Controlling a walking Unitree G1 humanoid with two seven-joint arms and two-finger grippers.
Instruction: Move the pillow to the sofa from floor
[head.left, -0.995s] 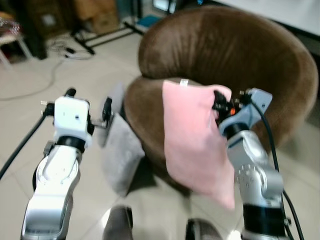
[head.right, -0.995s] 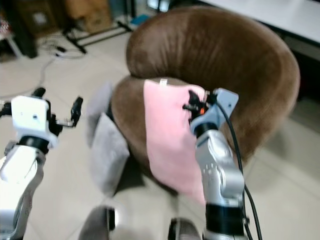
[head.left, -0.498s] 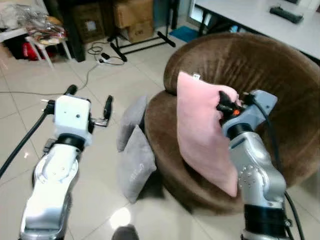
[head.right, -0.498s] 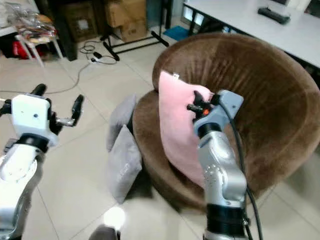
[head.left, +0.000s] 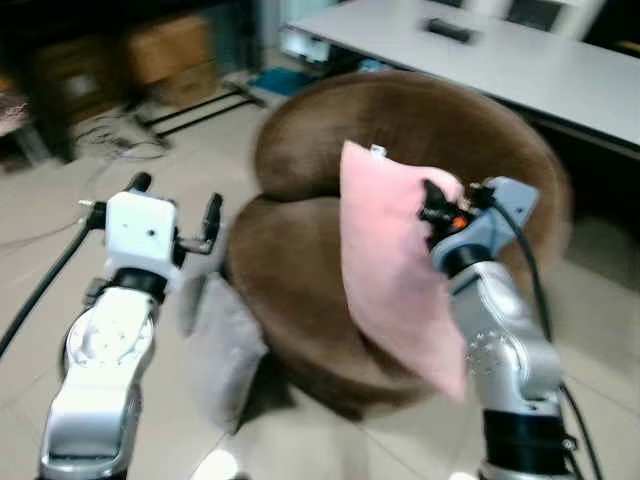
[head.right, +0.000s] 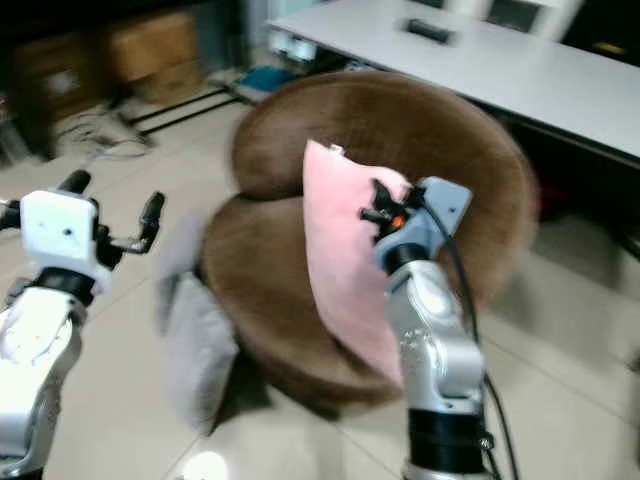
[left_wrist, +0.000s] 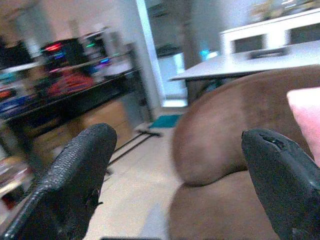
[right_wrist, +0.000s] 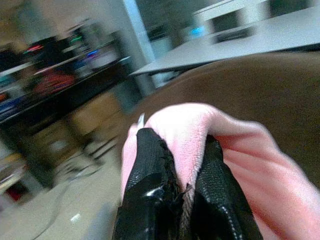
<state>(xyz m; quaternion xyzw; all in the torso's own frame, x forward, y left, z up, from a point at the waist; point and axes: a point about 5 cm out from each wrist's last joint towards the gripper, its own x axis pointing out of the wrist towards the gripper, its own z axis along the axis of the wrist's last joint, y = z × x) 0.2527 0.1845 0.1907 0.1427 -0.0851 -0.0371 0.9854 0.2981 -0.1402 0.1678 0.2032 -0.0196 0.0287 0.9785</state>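
A pink pillow (head.left: 390, 270) hangs in the air over the round brown sofa (head.left: 400, 130), pinched at its top edge by my right gripper (head.left: 432, 205). In the right wrist view the black fingers (right_wrist: 150, 185) squeeze a fold of the pink fabric (right_wrist: 235, 150), with the sofa's back behind. My left gripper (head.left: 175, 205) is raised to the left of the sofa, open and empty; its two fingertips (left_wrist: 75, 175) frame the sofa (left_wrist: 230, 135) in the left wrist view.
Grey cushions (head.left: 215, 350) lean against the sofa's front left on the tiled floor. A white table (head.left: 480, 60) stands behind the sofa. Boxes (head.left: 160, 45), a stand's legs and cables lie at the back left.
The camera has shifted, so the sofa now sits nearer the middle with the white table behind it. The pink pillow stays pinched in my right gripper; the left gripper stays open.
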